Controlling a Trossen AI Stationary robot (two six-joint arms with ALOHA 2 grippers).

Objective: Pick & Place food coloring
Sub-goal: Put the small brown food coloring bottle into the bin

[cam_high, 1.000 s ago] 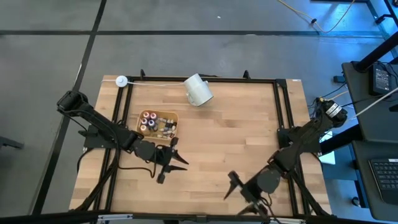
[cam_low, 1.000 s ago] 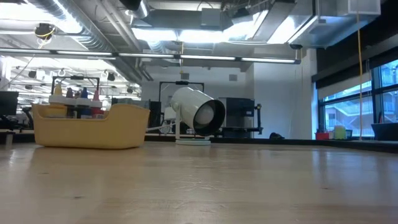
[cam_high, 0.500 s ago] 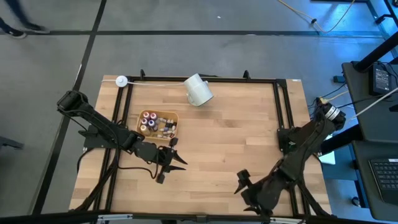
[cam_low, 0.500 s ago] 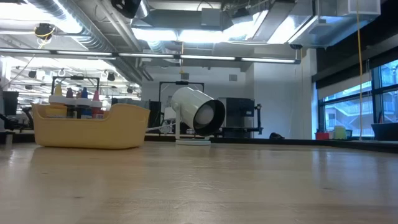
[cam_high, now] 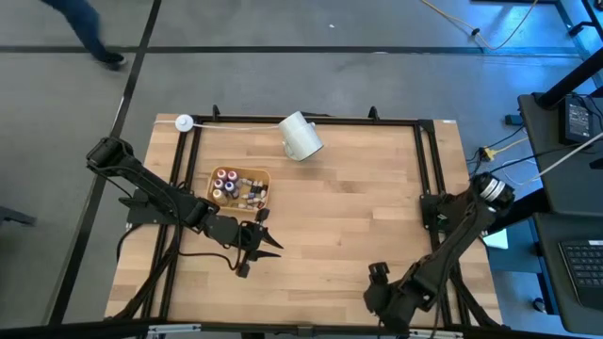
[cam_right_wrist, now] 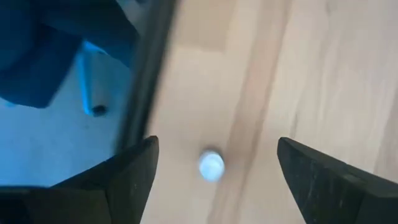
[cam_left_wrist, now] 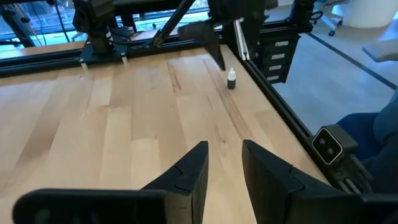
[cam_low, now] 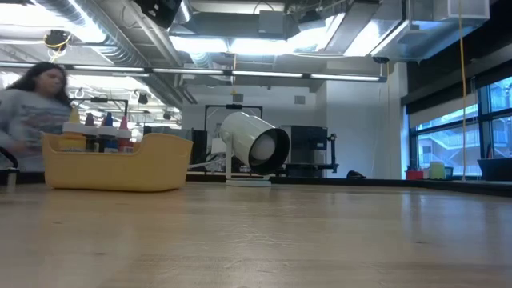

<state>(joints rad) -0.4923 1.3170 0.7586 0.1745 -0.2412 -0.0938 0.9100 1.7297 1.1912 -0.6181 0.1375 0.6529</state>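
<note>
One small food coloring bottle (cam_left_wrist: 231,79), dark with a white cap, stands upright on the wood close to the table's near edge. My right gripper (cam_right_wrist: 216,143) hangs above it, pointing down and open wide, with a finger on either side and touching nothing; there the bottle (cam_right_wrist: 211,165) is a pale blur. In the high view my right gripper (cam_high: 377,274) covers it. More food coloring bottles (cam_high: 237,187) stand in the yellow-orange tray (cam_high: 267,176). My left gripper (cam_high: 267,243) waits just in front of the tray, slightly open with nothing between its fingers (cam_left_wrist: 198,158).
A big white lamp stands at the far edge, its mouth showing in the low view (cam_low: 268,146). The table's black frame rail (cam_left_wrist: 273,112) runs close beside the lone bottle. A person walks in the room behind the table (cam_low: 32,112).
My right gripper has gone toward the table's right edge along the near edge. It has sunk and tipped from near level to pointing steeply down over the lone bottle, and its fingers have stayed wide apart. A person has walked into the background.
</note>
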